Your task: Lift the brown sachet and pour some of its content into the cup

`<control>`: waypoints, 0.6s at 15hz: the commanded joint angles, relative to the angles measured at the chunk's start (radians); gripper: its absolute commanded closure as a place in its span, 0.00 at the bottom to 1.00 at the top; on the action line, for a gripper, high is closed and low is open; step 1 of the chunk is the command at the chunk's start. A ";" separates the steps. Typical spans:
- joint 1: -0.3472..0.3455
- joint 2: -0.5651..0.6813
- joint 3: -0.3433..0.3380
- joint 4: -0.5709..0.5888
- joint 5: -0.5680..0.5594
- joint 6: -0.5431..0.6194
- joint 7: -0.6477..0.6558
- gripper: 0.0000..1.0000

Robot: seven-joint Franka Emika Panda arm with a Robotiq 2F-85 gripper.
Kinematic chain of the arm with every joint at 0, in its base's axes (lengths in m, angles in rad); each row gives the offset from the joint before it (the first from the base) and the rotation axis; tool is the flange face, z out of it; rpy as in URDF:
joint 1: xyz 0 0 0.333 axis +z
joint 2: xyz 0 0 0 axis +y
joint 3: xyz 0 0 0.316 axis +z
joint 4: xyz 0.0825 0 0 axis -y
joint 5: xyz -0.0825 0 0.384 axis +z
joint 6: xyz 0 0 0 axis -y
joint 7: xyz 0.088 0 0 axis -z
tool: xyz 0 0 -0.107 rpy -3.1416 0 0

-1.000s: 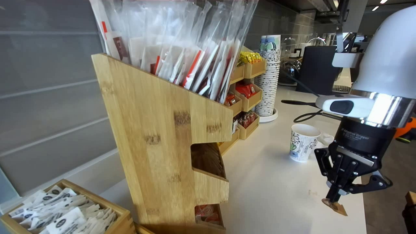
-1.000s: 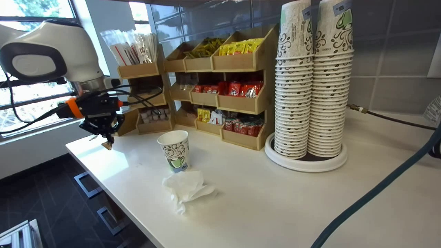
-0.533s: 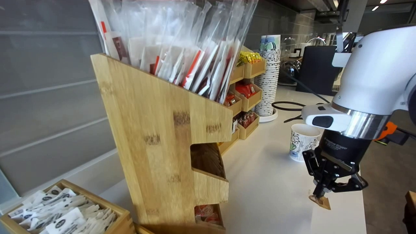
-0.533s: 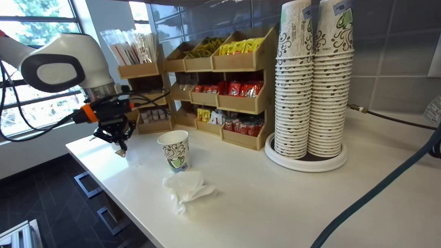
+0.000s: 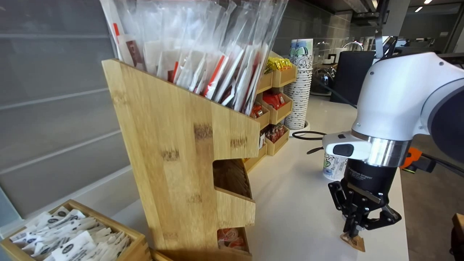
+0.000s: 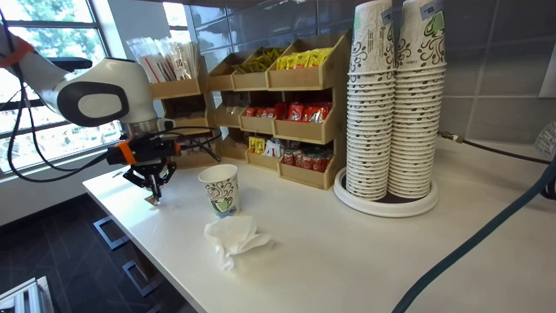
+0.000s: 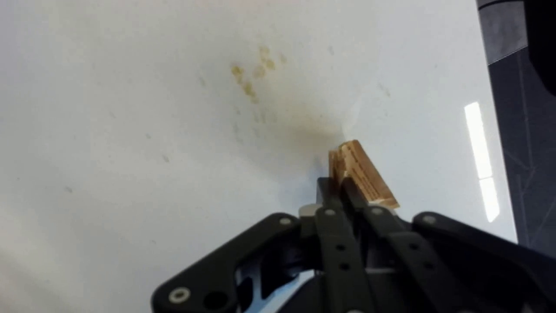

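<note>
My gripper [image 5: 351,232] is shut on the brown sachet [image 5: 356,243], which looks folded and creased between the fingertips. In the wrist view the fingertips [image 7: 338,184] pinch the sachet [image 7: 367,171], and a printed flap sticks out to the right. The gripper [image 6: 156,198] and sachet [image 6: 150,200] are low over the counter; whether the sachet touches it I cannot tell. The cup is a single white paper cup [image 6: 220,191] with dark swirls, upright and apart from the gripper. In an exterior view the arm partly hides the cup [image 5: 333,168]. The wrist view does not show the cup.
A crumpled white napkin [image 6: 236,238] lies by the cup. Wooden shelves [image 6: 299,78] with packets and stacked paper cups [image 6: 371,130] stand along the wall. Small yellow-brown spots [image 7: 247,84] mark the counter. The counter's edge [image 7: 504,174] is near the gripper.
The gripper, holding the sachet, has moved nearer the cup and then lower toward the counter. The arm now covers more of the cup in an exterior view. The cup has not moved.
</note>
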 commanded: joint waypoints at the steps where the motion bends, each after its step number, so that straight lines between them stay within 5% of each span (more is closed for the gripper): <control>1: 0.084 0.035 -0.074 0.040 -0.043 -0.014 0.045 0.60; 9: 0.162 0.027 -0.103 0.064 -0.056 -0.032 0.055 0.04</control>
